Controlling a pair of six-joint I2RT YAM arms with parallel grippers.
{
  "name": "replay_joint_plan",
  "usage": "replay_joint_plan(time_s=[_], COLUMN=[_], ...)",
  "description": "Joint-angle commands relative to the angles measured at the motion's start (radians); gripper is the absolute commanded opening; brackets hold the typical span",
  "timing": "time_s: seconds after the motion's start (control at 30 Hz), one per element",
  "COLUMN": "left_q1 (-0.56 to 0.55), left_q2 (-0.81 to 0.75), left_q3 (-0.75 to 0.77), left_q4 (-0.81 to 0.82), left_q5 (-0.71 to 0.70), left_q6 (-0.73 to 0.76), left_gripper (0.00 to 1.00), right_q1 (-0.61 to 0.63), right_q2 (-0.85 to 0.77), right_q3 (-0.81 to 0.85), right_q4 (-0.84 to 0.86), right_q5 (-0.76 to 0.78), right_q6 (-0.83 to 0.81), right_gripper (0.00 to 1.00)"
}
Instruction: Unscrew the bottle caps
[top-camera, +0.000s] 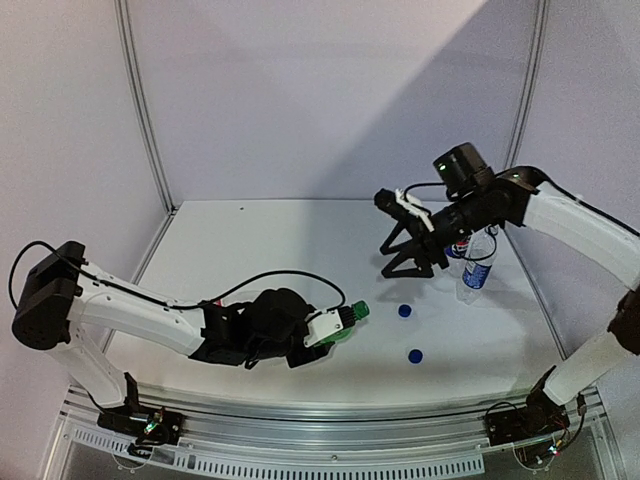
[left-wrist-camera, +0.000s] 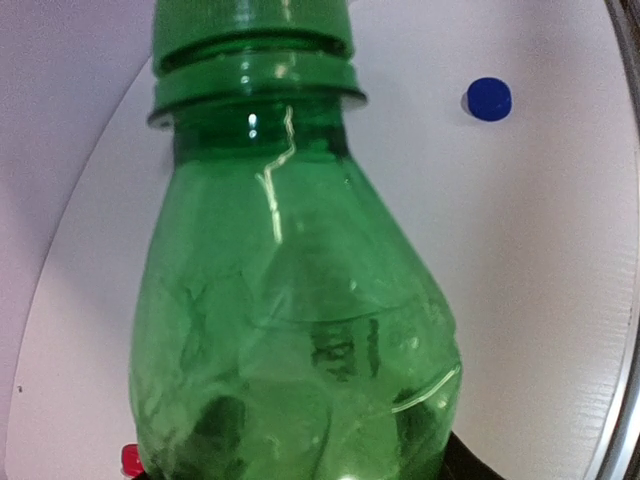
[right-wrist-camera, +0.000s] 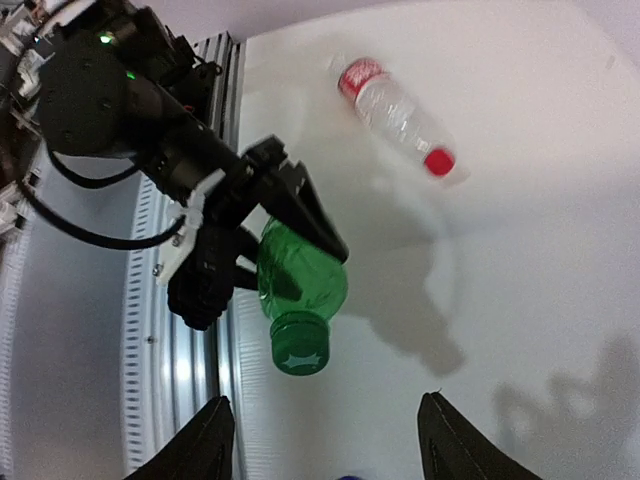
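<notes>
Green bottle (right-wrist-camera: 300, 285) held in left pincer (top-camera: 338, 322), green cap (right-wrist-camera: 300, 355) still on; right pincer (right-wrist-camera: 327, 437) wide, empty, next needs to close on it and twist

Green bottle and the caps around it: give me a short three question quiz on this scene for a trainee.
1. True or false: the green cap is already off the green bottle.
2. How many blue caps lie loose on the table?
3. The right pincer is: A open and empty; B shut on a cap; C shut on a bottle.
Key: 1 false, it is on the bottle, which the left pincer holds; 2 two; 3 A.
</notes>
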Motion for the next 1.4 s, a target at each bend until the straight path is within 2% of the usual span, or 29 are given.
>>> replay_joint_plan(time_s=[0.0, 0.3, 0.53, 0.77, 1.03, 1.23, 1.37], left_q1=[-0.021, -0.03, -0.03, -0.03, -0.03, -0.03, -0.03], left_q2=[-0.023, -0.003, 0.014, 0.03, 0.048, 0.047, 0.048], left_q3=[0.019, 0.025, 0.032, 0.04, 0.055, 0.056, 0.057], left_q4=[0.022, 0.027, 0.027, 0.022, 0.008, 0.003, -0.001], left_q5=[-0.049, -0.079, -0.079, -0.075, -0.081, -0.081, -0.077], left_q6=[0.02, 0.035, 0.038, 0.04, 0.034, 0.031, 0.031], left_gripper=[0.41, 0.41, 0.41, 0.41, 0.41, 0.41, 0.42], right_q1=[-0.009, -0.008, -0.006, -0.005, 0.036, 0.047, 0.048], right_q2=[0.133, 0.304, 0.398, 0.419, 0.411, 0.406, 0.401], right_q3=[0.034, 0.075, 0.126, 0.144, 0.14, 0.14, 0.143], right_q4=[-0.225, -0.232, -0.244, -0.251, -0.278, -0.264, -0.261], right_q5=[-0.126, -0.253, -0.275, -0.274, -0.252, -0.236, -0.203], right_q6=[0.235, 0.307, 0.314, 0.308, 0.276, 0.286, 0.282], right_gripper=[0.63, 0.61, 0.55, 0.45, 0.43, 0.32, 0.29])
